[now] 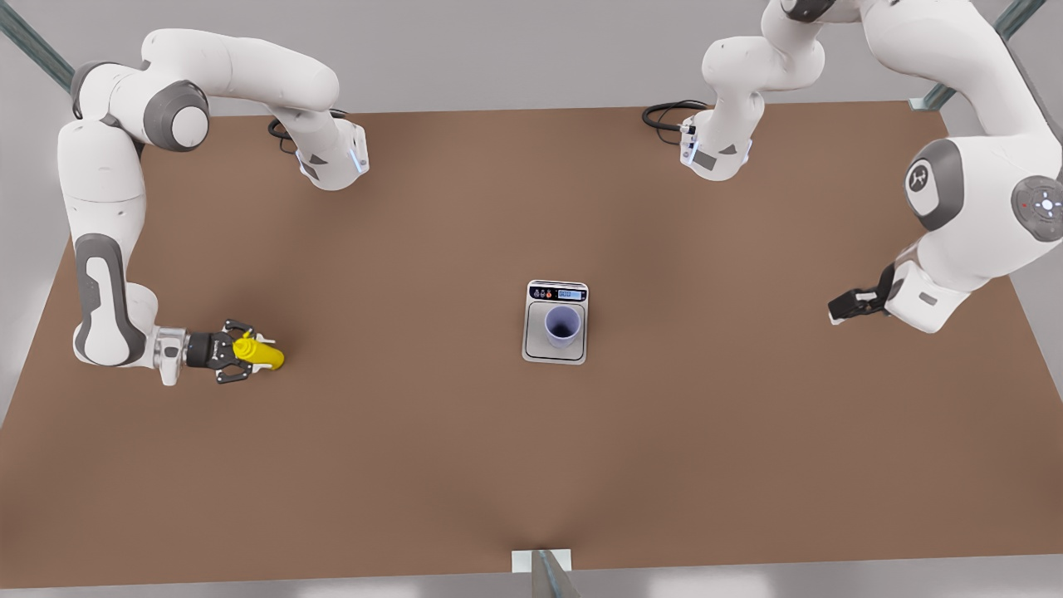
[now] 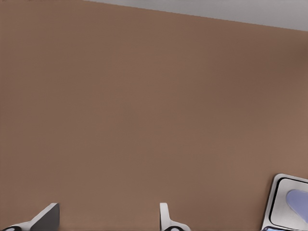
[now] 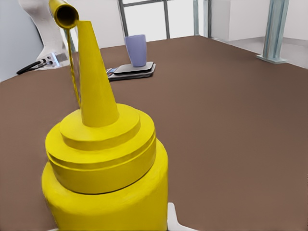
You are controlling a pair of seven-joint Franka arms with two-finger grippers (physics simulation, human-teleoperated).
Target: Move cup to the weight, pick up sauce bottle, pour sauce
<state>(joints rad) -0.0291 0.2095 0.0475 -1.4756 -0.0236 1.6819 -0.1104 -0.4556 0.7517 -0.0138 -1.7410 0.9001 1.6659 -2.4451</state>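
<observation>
The lavender-blue cup (image 1: 562,325) stands upright on the silver-grey weight (image 1: 536,347) at the table's middle. At the front view's left, my right gripper (image 1: 241,352) is shut on the yellow sauce bottle (image 1: 264,356), low over the table. In the right wrist view the sauce bottle (image 3: 103,163) looms close, its nozzle pointing up, with the far cup (image 3: 136,49) on the weight (image 3: 130,70) beyond it to the right. My left gripper (image 1: 840,309) waits open at the front view's right, and its wrist view shows its fingers (image 2: 47,216) apart over bare table, with a corner of the weight (image 2: 280,204) and the cup (image 2: 298,199).
The brown table (image 1: 415,465) spreads wide between the bottle and the weight. Both arm bases (image 1: 332,162) stand at the far edge with black cables (image 1: 668,112). A metal post (image 1: 544,571) sits at the near edge.
</observation>
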